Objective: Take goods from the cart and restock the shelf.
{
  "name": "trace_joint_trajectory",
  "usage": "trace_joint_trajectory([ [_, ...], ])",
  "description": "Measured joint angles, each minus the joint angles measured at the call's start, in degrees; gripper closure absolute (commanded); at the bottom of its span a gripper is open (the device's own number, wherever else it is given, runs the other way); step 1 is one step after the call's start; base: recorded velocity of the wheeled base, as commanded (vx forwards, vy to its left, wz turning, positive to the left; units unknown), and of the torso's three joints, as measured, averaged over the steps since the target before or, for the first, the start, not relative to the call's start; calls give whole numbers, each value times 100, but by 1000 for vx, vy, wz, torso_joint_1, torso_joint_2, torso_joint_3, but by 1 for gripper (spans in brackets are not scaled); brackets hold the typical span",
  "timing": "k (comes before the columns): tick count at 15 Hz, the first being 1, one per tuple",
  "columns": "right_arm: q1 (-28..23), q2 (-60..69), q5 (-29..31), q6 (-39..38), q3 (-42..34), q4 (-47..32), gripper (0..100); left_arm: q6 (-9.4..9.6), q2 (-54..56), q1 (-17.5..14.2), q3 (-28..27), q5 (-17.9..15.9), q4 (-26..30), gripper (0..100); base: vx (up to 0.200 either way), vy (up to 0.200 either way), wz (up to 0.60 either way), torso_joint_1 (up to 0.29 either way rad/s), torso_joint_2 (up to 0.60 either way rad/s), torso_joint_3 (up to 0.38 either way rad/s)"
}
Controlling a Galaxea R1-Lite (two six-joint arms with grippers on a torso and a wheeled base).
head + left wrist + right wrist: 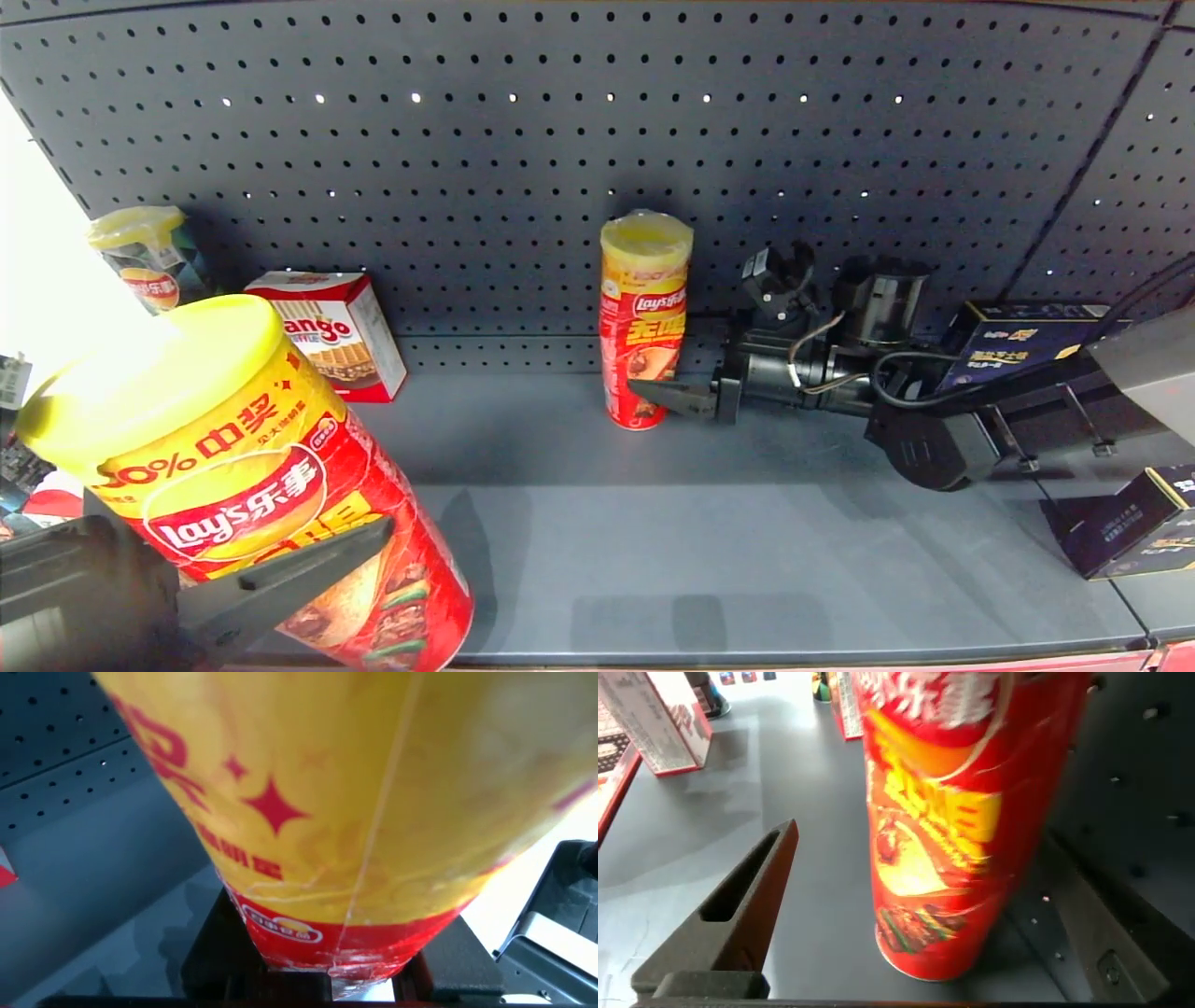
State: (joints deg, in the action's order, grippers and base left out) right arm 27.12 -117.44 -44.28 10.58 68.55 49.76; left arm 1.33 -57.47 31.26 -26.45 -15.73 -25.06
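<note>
A chips can [252,485] with a yellow lid and red-and-yellow wrap hangs tilted at the lower left of the head view, in front of the shelf [747,560]. My left gripper [308,569] is shut on its lower body; the same can [355,812] looms close in the left wrist view. A second, matching chips can [644,317] stands upright at the back middle of the shelf. My right gripper [653,394] is open at its base. One finger [747,896] stands apart from that can [943,840]. The other finger is hidden behind it.
A red-and-white wafer box [336,331] and another yellow-lidded can [149,257] stand at the back left. Dark blue boxes sit at the back right [1018,350] and front right [1134,523]. A pegboard wall [597,140] closes the back. The shelf's middle front is bare.
</note>
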Motion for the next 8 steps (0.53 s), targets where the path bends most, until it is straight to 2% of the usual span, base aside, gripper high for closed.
trace_joint_trajectory([
  [8,190,177,18,17,-603,43,0,-2,-28,-6,5,0,0,100,0,0,0,0,0,0],
])
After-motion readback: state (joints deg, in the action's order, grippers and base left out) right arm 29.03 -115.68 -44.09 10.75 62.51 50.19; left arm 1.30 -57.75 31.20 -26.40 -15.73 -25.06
